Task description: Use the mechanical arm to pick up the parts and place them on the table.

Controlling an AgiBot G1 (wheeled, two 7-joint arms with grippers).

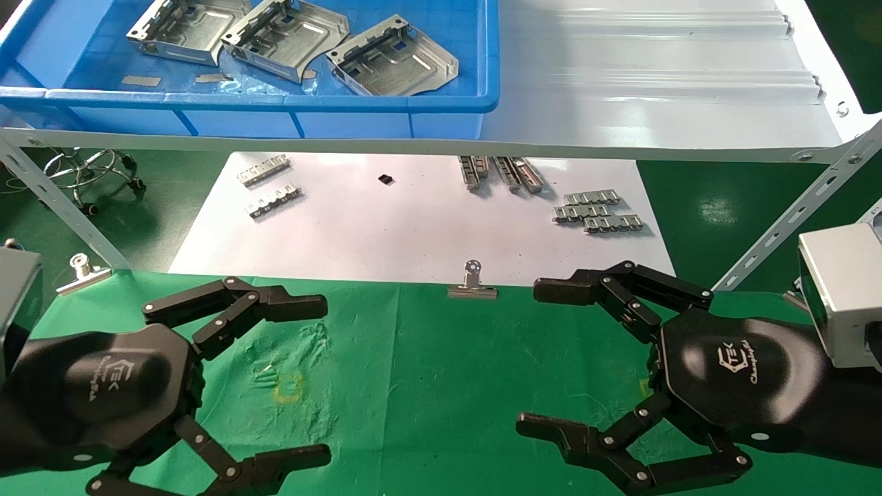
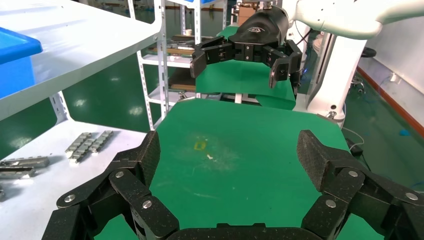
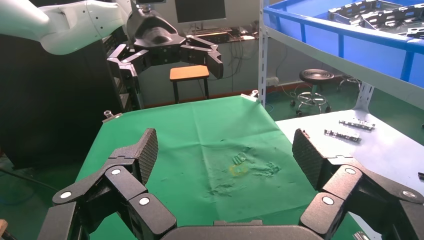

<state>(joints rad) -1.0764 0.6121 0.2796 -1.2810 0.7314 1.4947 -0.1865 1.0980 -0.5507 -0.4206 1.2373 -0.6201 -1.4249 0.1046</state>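
While our left gripper (image 1: 275, 379) and right gripper (image 1: 551, 358) hover spread wide, stamped silver parts (image 1: 289, 38), embossed, tabbed, blue bin (image 1: 455, 103), wrinkled green table (image 1: 427, 372).

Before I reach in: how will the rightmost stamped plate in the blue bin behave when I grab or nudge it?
The rightmost plate looks like thin sheet metal, so probably stiff and fairly light. Its shiny surface may slip between hard fingers. It lies flat on the blue bin floor, so a push would likely slide it rather than roll it; the folded edge seems the better hold. Both end effectors, left and right, are open.
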